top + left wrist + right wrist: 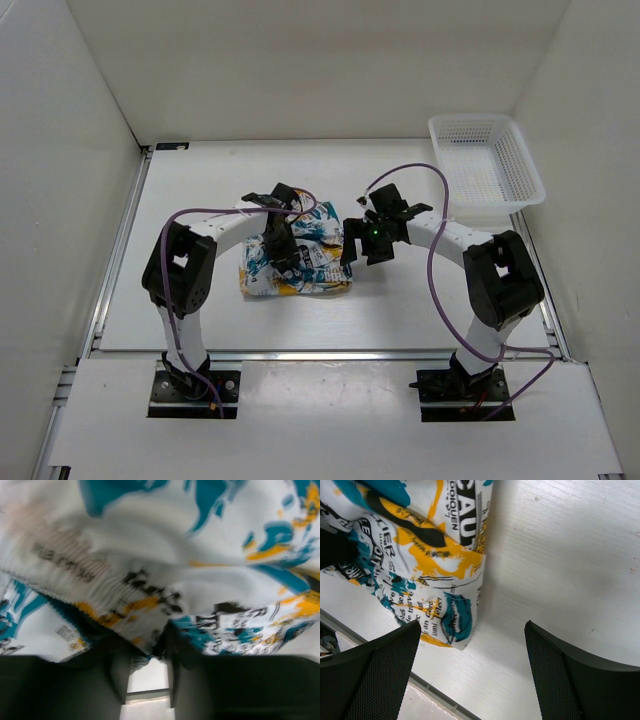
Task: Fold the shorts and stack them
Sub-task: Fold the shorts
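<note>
The shorts [305,265], white with yellow, teal and black print, lie bunched in a rough fold on the table's middle. My left gripper [284,252] is down on their left part. In the left wrist view the shorts [165,555] fill the upper frame, and the left gripper [149,652] is closed on a hanging fold of them, with bare table showing between the fingers. My right gripper [362,248] hovers just right of the shorts. In the right wrist view it [470,630] is wide open and empty, with the shorts' corner [420,555] at the left.
A white plastic lattice basket [522,150] stands at the back right corner. The white table [200,200] is walled by white panels at the back and sides. A metal rail [115,260] runs along the left edge.
</note>
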